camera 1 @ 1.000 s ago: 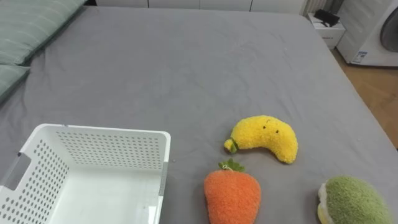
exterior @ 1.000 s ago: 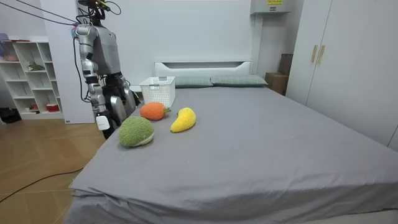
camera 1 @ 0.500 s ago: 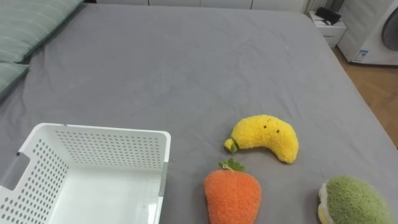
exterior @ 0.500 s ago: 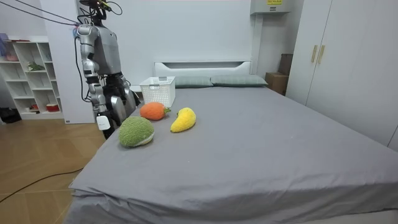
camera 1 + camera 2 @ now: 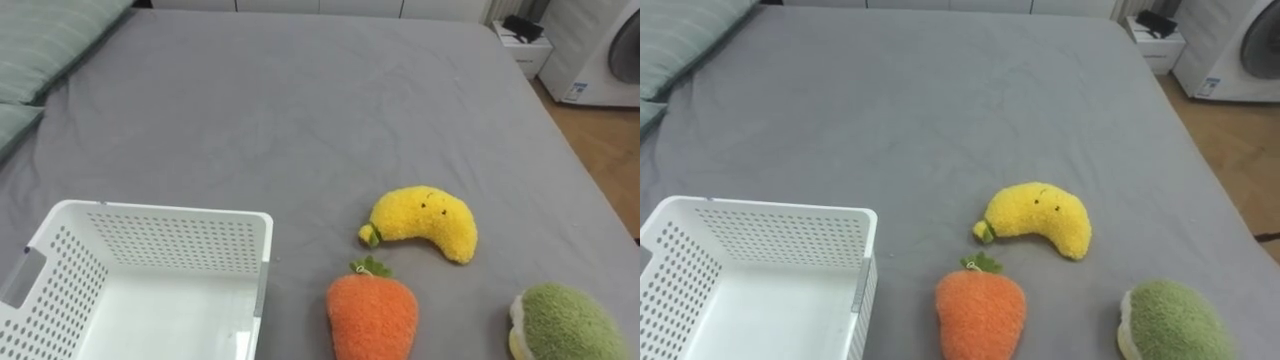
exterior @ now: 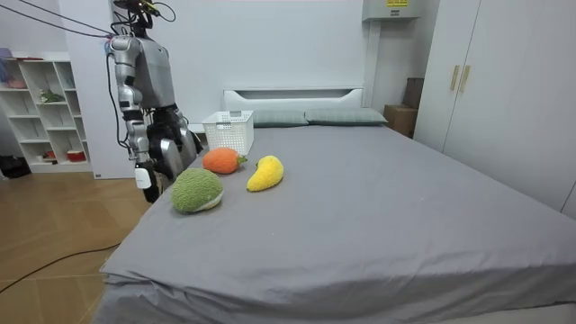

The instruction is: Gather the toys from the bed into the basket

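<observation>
Three plush toys lie on the grey bed (image 5: 300, 100). A yellow banana (image 5: 425, 222) is in the middle, an orange carrot (image 5: 372, 315) just in front of it, and a green round toy (image 5: 560, 322) at the lower right. A white perforated basket (image 5: 170, 212) stands empty at the lower left. In the room view I stand at the bedside beside the green toy (image 6: 197, 190) and the carrot (image 6: 220, 161). My right hand (image 6: 144, 175) hangs by my thigh, off the bed. My left hand (image 6: 187, 139) is low at my waist, near the basket (image 6: 229, 132).
Green striped pillows (image 5: 50, 45) lie at the head of the bed, to my left. A white nightstand (image 5: 525, 45) and wooden floor (image 5: 605, 140) are past the bed's far side. A white shelf unit (image 6: 40, 108) stands behind me, and wardrobes (image 6: 504, 90) line the room view's right.
My right hand has drifted slightly toward the room view's left. The toys and the basket lie where they were.
</observation>
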You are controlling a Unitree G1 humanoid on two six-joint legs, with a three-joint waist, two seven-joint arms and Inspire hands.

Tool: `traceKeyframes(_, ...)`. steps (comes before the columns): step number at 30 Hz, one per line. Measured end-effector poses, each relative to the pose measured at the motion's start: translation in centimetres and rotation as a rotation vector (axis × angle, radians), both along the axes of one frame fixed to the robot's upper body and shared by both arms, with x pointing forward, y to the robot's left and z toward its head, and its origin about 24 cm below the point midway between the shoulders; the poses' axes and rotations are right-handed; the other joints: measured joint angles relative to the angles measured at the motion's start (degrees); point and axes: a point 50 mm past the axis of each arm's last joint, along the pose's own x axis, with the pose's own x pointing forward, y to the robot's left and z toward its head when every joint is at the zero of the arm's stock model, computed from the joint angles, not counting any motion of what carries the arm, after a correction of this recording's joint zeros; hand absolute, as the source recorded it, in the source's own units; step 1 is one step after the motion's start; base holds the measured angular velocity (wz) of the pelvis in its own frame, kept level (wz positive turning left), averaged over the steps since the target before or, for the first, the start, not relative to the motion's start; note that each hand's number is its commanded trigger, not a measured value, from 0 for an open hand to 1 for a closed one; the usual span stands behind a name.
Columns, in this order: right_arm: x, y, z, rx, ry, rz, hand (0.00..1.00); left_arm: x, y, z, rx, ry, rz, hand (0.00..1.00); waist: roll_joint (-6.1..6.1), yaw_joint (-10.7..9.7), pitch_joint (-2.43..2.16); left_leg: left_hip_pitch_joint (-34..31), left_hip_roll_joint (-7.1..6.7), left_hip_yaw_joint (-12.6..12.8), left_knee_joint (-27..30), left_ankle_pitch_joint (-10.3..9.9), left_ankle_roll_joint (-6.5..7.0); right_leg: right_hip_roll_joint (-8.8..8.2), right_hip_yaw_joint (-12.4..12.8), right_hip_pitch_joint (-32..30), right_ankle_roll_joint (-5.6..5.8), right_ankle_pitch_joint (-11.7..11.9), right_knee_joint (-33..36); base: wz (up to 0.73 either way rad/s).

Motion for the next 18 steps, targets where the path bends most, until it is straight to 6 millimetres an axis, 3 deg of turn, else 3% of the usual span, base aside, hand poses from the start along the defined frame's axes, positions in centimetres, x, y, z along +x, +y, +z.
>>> traceKeyframes(10, 0.0, -1.4, 0.3, -0.062, -0.031, -0.214, 0.00, -0.4, 1.1, 0.3, 0.030, -0.004, 0.039, 0.00, -1.26, -0.38, 0.08, 1.68, -0.05, 0.16, -0.42, 0.01, -0.01, -0.03, 0.07, 0.94, 0.01, -0.36, -0.01, 0.00)
traceKeyframes(16, 2.1, -5.3, 1.7, -0.202, -0.099, -0.245, 0.00, -0.3, 2.5, 0.8, 0.069, -0.023, 0.054, 0.00, -1.60, -0.36, 0.03, 1.76, -0.08, 0.36, -0.59, 0.01, -0.01, -0.04, 0.19, 0.85, 0.01, -0.36, 0.06, -0.01)
traceKeyframes(18, 3.9, -6.8, 2.6, -0.295, -0.155, -0.213, 0.00, -0.3, 2.8, 0.9, 0.078, -0.037, 0.064, 0.00, -1.57, -0.37, 0.03, 1.76, 0.00, 0.91, -0.69, 0.08, -0.10, 0.09, 0.64, 0.59, 0.00, -0.35, 0.07, -0.10)
